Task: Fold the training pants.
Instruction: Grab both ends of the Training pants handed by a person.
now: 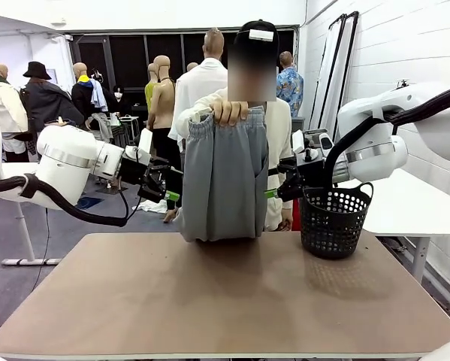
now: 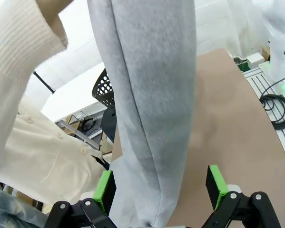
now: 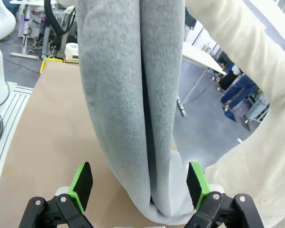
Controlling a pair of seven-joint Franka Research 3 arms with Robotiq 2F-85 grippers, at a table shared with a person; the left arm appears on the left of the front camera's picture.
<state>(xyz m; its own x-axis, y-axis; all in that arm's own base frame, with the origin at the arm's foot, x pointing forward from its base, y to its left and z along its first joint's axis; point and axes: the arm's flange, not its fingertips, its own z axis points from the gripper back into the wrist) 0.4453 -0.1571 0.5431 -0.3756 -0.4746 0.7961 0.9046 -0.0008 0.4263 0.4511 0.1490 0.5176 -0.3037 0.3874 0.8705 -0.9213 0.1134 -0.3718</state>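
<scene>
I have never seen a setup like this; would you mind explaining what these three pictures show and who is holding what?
These are two white robot arms at a brown table, with a person standing at the far side. The front view is from a fixed camera between the arms. The other two pictures come from cameras on each wrist, looking along that arm's black fingers with green pads.

The person's hand holds up the training pants by the waistband, so they hang down to the table's far edge. The left gripper and the right gripper are at either side of the pants. Both are open, and in each wrist view the grey cloth hangs between the fingers, not pinched. A black basket stands on the table.
</scene>
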